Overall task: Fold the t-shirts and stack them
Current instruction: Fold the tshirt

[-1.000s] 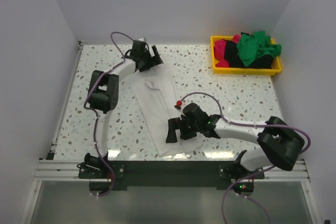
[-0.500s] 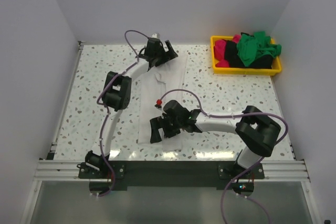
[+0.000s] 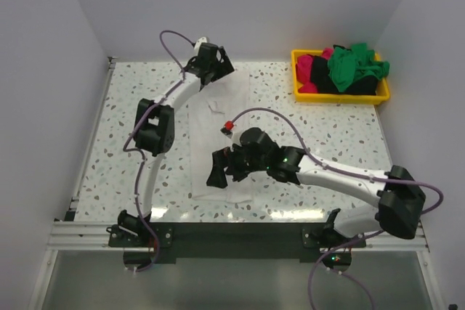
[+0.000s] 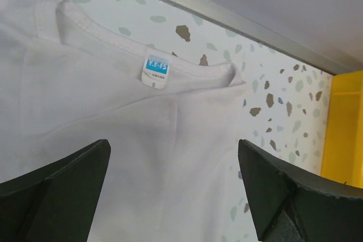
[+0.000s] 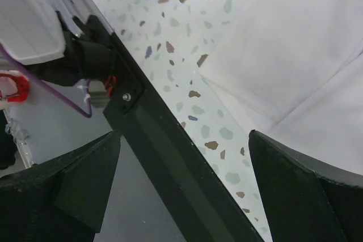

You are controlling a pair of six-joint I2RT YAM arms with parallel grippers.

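The left fingers are spread wide with nothing between them, hanging over the far end of the white shirt, which lies flat on the worktop. In the left wrist view the collar lies ahead of these fingers, with its label about midway between the two fingertips. Smooth white cloth fills the gap between them. Whether the tips touch the cloth cannot be told. Beyond the right-hand tip there is a strip of bare speckled worktop, then the yellow wall of the bin. The right fingers are also parted wide and grip nothing. They hang over the near end of the same shirt, which runs from them away to the left fingers. In the right wrist view bare worktop and the dark rail at the worktop's near edge lie between these fingers. The shirt lies ahead and toward the right-hand tip, with layered edges and one corner pointing into the gap. The left-hand tip sits over the rail, off the cloth. Whether the right-hand tip touches the shirt cannot be told. In the top view the bin stands well apart from both pairs of fingers, at the far right of the worktop. In it are heaped a green shirt, a pink shirt and a black shirt.
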